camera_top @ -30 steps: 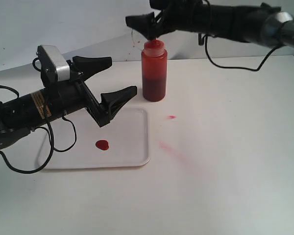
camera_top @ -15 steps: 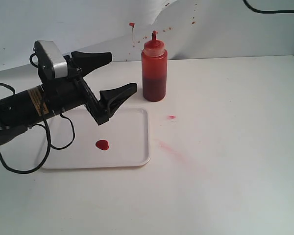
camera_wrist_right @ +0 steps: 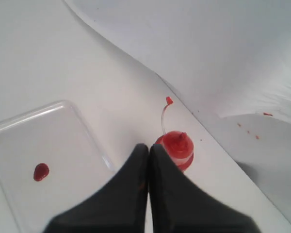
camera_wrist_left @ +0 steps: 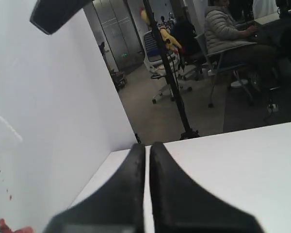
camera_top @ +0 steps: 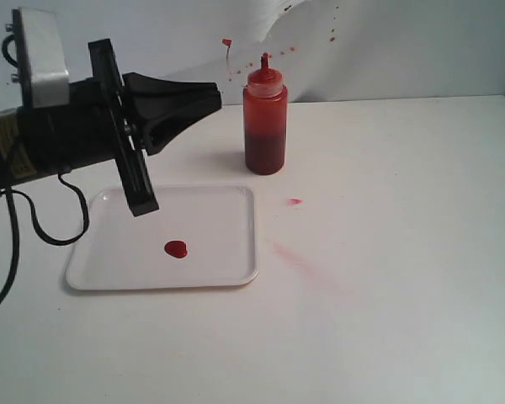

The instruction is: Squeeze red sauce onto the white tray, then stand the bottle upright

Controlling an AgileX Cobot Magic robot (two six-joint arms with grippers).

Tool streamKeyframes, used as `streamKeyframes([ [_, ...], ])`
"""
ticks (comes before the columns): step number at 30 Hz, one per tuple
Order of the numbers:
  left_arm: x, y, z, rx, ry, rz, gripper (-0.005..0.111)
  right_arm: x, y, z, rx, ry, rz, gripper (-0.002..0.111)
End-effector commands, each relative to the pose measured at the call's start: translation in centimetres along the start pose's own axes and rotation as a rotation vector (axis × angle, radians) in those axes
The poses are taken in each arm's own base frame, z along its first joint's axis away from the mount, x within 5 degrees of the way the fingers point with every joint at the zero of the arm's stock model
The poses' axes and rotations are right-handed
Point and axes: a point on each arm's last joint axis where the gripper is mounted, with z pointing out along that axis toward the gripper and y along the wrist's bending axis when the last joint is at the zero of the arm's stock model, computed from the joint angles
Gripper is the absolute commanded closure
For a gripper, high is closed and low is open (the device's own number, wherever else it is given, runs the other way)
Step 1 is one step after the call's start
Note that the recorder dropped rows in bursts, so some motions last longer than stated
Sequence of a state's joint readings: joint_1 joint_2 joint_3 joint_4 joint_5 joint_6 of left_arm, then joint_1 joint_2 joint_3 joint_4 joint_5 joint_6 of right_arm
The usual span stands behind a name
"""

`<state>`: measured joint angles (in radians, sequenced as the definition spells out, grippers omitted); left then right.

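Observation:
The bottle (camera_top: 264,124) stands upright on the table behind the white tray (camera_top: 227,257), its red cap hanging off to one side on its tether. A round blob of red sauce (camera_top: 176,249) lies on the tray. My left gripper (camera_top: 212,94) is shut and empty, raised to the left of the bottle and apart from it. In its own view the left gripper (camera_wrist_left: 147,146) points across the table. The right gripper (camera_wrist_right: 149,147) is shut and empty, high above the bottle (camera_wrist_right: 177,147), the tray (camera_wrist_right: 77,116) and the sauce (camera_wrist_right: 40,171). The right arm is out of the exterior view.
A faint pinkish smear (camera_top: 295,255) and a small red spot (camera_top: 295,201) mark the table right of the tray. Red specks dot the white backdrop (camera_top: 332,37) behind the bottle. The table's far edge gives onto an office with chairs (camera_wrist_left: 160,46).
The left gripper has shut, risen and swung level. Earlier the right gripper left the bottle's top, drew out of the exterior view and shut.

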<state>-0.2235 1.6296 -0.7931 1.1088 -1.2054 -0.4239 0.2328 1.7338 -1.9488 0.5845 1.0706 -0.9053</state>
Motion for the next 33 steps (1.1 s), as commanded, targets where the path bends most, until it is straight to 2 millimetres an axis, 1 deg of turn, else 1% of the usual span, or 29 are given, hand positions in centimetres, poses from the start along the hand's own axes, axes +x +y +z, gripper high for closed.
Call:
streamKeyframes([
  [1, -3.0, -0.5, -0.4, 0.007, -0.038, -0.022, 0.107, -0.3, 0.8, -2.5, 0.036, 0.049, 0.028, 0.108],
  [3, -4.3, -0.8, -0.8, -0.003, -0.048, -0.024, 0.107, -0.3, 1.3, -3.5, 0.056, 0.032, 0.055, 0.108],
  [5, -5.5, -1.0, -1.5, -0.055, -0.059, -0.023, 0.107, -0.1, 1.9, -4.4, 0.094, 0.0, 0.06, 0.108],
  [7, -6.3, -1.4, -2.4, -0.143, -0.042, -0.028, 0.107, 0.4, 2.5, -5.4, 0.141, -0.032, 0.073, 0.108],
  [8, -6.4, -1.5, -2.9, -0.187, -0.018, -0.035, 0.107, 0.8, 2.9, -5.9, 0.173, -0.05, 0.076, 0.108],
  [9, -7.0, -1.8, -3.5, -0.238, -0.006, -0.035, 0.107, 1.3, 3.4, -6.3, 0.21, -0.07, 0.079, 0.108],
  [12, -7.8, -2.4, -5.2, -0.371, 0.034, -0.059, 0.107, 3.4, 4.9, -7.5, 0.307, -0.139, 0.109, 0.108],
  [15, -9.0, -3.2, -6.9, -0.485, -0.002, -0.101, 0.107, 5.7, 6.2, -8.5, 0.419, -0.238, 0.157, 0.108],
  [19, -10.6, -4.8, -9.2, -0.598, -0.077, -0.145, 0.107, 8.9, 8.2, -9.4, 0.497, -0.341, 0.278, 0.108],
  [20, -11.0, -5.3, -9.8, -0.621, -0.089, -0.151, 0.107, 9.5, 8.8, -10.0, 0.517, -0.378, 0.311, 0.108],
  [21, -11.2, -5.7, -10.4, -0.643, -0.09, -0.151, 0.107, 10.3, 9.2, -10.1, 0.526, -0.387, 0.331, 0.108],
  [23, -11.5, -6.6, -11.3, -0.676, -0.073, -0.141, 0.107, 11.4, 10.2, -11.0, 0.559, -0.418, 0.34, 0.108],
  [29, -12.2, -9.2, -14.4, -0.799, -0.044, -0.168, 0.107, 13.7, 12.4, -12.5, 0.598, -0.458, 0.341, 0.108],
  [33, -13.0, -10.7, -16.3, -0.872, -0.07, -0.196, 0.107, 14.4, 13.3, -13.1, 0.59, -0.487, 0.373, 0.108],
])
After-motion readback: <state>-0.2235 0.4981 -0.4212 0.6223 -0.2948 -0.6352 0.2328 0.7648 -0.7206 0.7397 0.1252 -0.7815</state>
